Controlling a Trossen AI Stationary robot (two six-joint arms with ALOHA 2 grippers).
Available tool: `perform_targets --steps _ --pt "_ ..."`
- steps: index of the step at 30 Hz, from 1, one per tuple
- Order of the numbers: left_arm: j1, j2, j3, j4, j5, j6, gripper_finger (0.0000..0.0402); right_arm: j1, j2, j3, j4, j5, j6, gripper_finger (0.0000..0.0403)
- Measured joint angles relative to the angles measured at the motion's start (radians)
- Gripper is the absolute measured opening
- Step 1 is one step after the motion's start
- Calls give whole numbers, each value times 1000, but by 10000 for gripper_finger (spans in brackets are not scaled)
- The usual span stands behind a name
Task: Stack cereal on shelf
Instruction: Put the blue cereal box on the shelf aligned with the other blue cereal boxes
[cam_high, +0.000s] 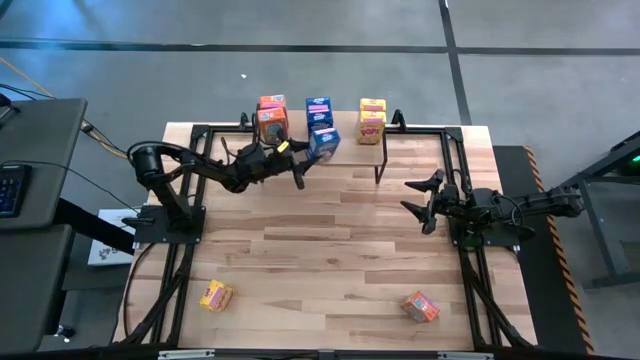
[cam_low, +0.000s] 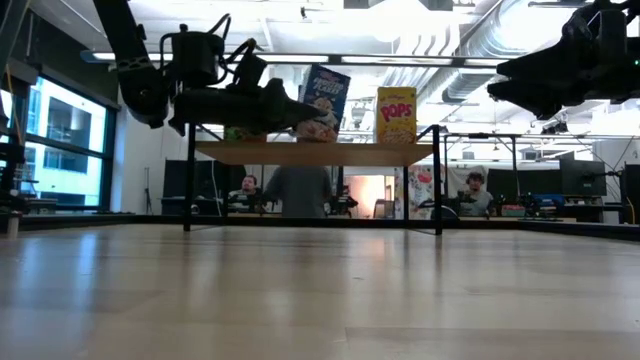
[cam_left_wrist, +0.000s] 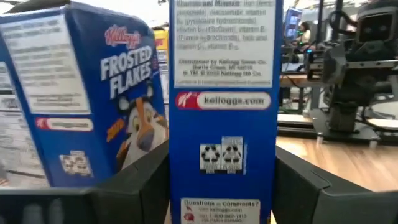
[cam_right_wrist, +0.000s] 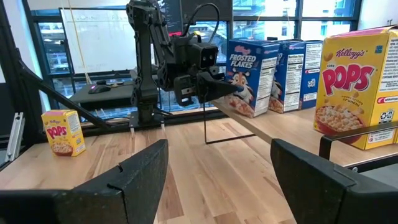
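The shelf (cam_low: 320, 153) stands at the table's far edge on thin black legs. On it stand orange boxes (cam_high: 272, 115), two blue Frosted Flakes boxes (cam_high: 319, 108) and yellow Pops boxes (cam_high: 372, 120). My left gripper (cam_high: 308, 160) reaches in from the left at the shelf's near edge, opening around a third blue Frosted Flakes box (cam_high: 324, 141), which tilts. My right gripper (cam_high: 425, 205) hovers open over the table's right side, holding nothing. A yellow box (cam_high: 215, 295) and an orange box (cam_high: 421, 306) lie near the table's near edge. My left gripper has the blue box between its two fingers (cam_left_wrist: 143, 180), one on each broad face, with the narrow printed side panel (cam_left_wrist: 222, 124) facing the wrist. The fingers come about level from the table's left. The box tilts, its lower edge (cam_right_wrist: 239, 112) at the shelf's near edge.
Black frame rails run around the table's sides (cam_high: 455, 170). The wide wooden middle of the table (cam_high: 320, 240) lies between the arms. People sit at desks in the room behind the shelf (cam_low: 475, 190).
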Motion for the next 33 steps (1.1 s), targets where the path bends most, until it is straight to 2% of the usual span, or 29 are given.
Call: perform_targets --steps 7,22,33 --pt "0 0 0 -6 -42 -2 237 0 0 0 0 0 0 277" --pt "-3 0 0 -6 -56 -28 297 0 0 0 0 0 0 277" --pt "-39 -39 -11 -16 -160 10 304 0 0 0 0 0 0 277"
